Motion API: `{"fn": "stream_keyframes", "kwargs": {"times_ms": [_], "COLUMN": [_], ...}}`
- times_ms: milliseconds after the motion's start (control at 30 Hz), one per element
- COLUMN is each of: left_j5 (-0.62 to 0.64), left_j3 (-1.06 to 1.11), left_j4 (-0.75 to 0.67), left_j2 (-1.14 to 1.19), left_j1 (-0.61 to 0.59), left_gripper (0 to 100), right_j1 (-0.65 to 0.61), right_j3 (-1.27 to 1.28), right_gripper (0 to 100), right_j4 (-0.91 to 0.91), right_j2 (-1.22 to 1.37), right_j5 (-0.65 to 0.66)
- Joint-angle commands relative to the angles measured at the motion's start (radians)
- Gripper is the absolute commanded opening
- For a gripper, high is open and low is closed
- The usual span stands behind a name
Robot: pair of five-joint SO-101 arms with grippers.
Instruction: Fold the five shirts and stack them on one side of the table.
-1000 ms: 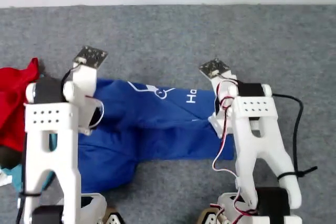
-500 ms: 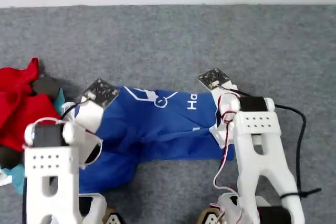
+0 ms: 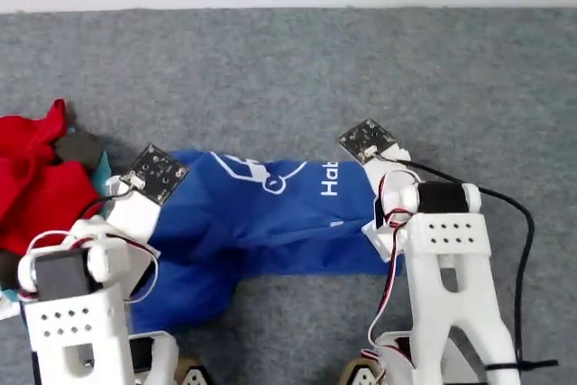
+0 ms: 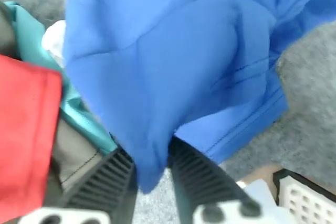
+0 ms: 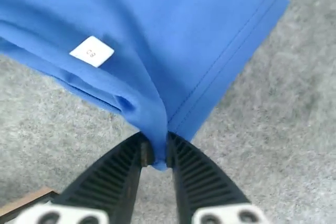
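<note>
A: Where is the blue cotton shirt with the white print (image 3: pixel 270 214)?

B: It lies across the near middle of the grey carpeted bench (image 3: pixel 361 69), between the 2 arms. The print faces up and the near half is bunched into a loose fold.

A: Why does an arm sit at each end?

B: Each one has hold of an edge. The left gripper (image 4: pixel 152 156) pinches a gathered flap of blue cloth at the end nearest the pile. The right gripper (image 5: pixel 155 148) is clamped on the hemmed corner at the other end. With 2 holds that far apart, the cloth is stretched between them, which probably helps a fold line run straight.

A: And the pile?

B: A crumpled red garment (image 3: pixel 36 191) sits at the left edge of the bench. A teal garment (image 4: pixel 79 114) lies under it, touching the end of the blue shirt. They look like shirts waiting their turn, heaped aside to leave the middle free for folding.

A: How far along is the task?

B: Early, by the look of it. This 1 shirt is only partly folded and the others are crumpled.
</note>
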Motion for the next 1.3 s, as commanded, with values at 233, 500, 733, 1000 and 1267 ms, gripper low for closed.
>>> {"fn": "stream_keyframes", "kwargs": {"times_ms": [233, 500, 733, 1000, 1267], "left_j5": [-0.014, 0.06, 0.229, 0.305, 0.318], "left_j3": [-0.005, -0.093, -0.2, -0.22, -0.22], "left_j4": [-0.002, -0.207, -0.308, -0.445, -0.466], "left_j2": [-0.11, -0.092, 0.259, 0.442, 0.456], "left_j1": [-0.009, -0.002, 0.048, 0.164, 0.164], "left_gripper": [17, 17, 17, 17, 17], "right_j1": [0.007, 0.033, 0.124, 0.127, 0.102], "right_j3": [0.0, -0.002, -0.031, -0.034, -0.166], "right_gripper": [18.5, 18.6, 18.4, 18.5, 18.6], "right_j4": [0.064, -0.01, -0.179, -0.458, -0.59], "right_j2": [-0.108, -0.128, -0.027, 0.203, 0.444], "right_j5": [0.014, -0.034, -0.141, -0.157, -0.253]}}
